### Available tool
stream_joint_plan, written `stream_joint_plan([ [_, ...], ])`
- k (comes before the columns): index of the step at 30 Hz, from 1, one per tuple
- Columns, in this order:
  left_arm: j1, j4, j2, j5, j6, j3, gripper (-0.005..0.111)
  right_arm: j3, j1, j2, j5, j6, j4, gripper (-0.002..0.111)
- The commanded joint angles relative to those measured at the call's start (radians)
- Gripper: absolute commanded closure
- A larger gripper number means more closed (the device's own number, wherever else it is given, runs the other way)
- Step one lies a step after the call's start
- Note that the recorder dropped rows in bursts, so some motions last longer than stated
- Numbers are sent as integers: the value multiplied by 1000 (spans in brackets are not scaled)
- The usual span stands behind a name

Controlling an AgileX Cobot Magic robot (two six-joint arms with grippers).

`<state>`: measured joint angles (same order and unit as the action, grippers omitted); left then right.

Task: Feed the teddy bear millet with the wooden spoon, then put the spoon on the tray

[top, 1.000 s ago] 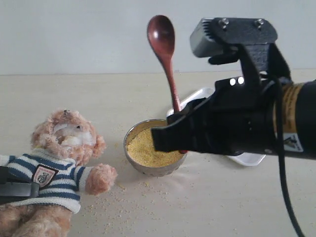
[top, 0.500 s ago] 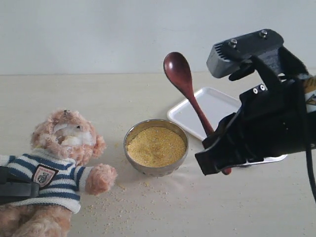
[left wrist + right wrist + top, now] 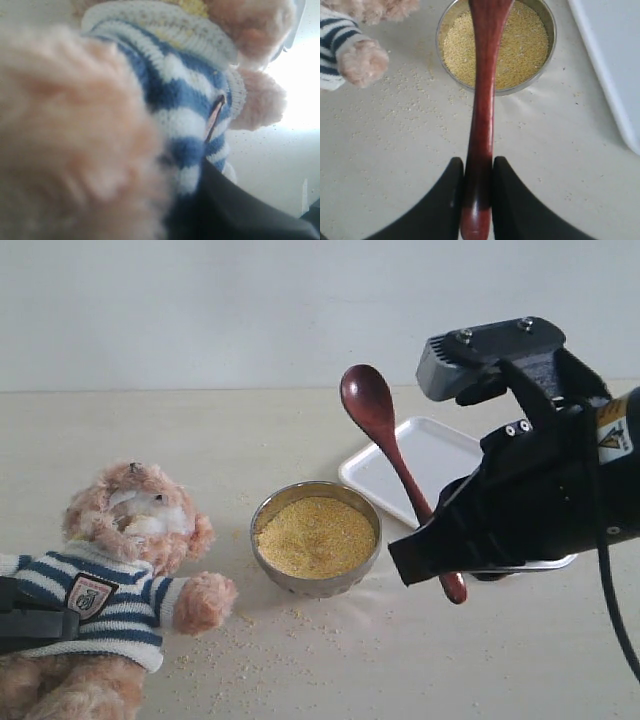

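The teddy bear (image 3: 130, 540) lies at the left in its striped shirt (image 3: 190, 100). My left gripper (image 3: 38, 625) is shut on its body; one dark finger (image 3: 240, 210) presses the shirt, and fur hides the other. Millet (image 3: 315, 535) fills the steel bowl (image 3: 300, 585) at the middle. My right gripper (image 3: 425, 555) is shut on the wooden spoon's (image 3: 385, 440) handle, right of the bowl and in front of the white tray (image 3: 430, 455). The spoon tilts up and left, and its oval bowl shows no grains. In the right wrist view the spoon (image 3: 482, 100) runs out from the gripper (image 3: 478, 165) over the millet (image 3: 520, 50).
Loose grains (image 3: 260, 650) are scattered on the pale table around the bear's paw (image 3: 362, 62) and in front of the bowl. The tray's edge (image 3: 605, 85) lies just right of the bowl. A plain wall stands behind the table.
My right gripper has carried the spoon rightward from over the bowl to the tray's front. The spoon has tipped from near upright to leaning left. The bear and left gripper stayed still.
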<state>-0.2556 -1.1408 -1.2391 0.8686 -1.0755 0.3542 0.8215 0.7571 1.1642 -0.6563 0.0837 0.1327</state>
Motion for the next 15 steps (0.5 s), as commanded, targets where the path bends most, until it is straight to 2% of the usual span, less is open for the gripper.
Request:
stream_joint_plan([
  [1,-2,-14,9,10,-2,-4,102,6,-8,-3,2,-290,197,108],
  [4,-2,-14,9,10,-2,-4,102,6,-8,-3,1,-473,283,108],
  [7,-2,-14,9,10,-2,-4,102,6,-8,1,-27,-533,270,108],
  [11,-2,-14,9,10,-2,-4,102,6,-8,23,-52,-509,211,108],
  [15,-2,-14,9,10,-2,-4,102,6,-8,35,-81,-323,34,108],
])
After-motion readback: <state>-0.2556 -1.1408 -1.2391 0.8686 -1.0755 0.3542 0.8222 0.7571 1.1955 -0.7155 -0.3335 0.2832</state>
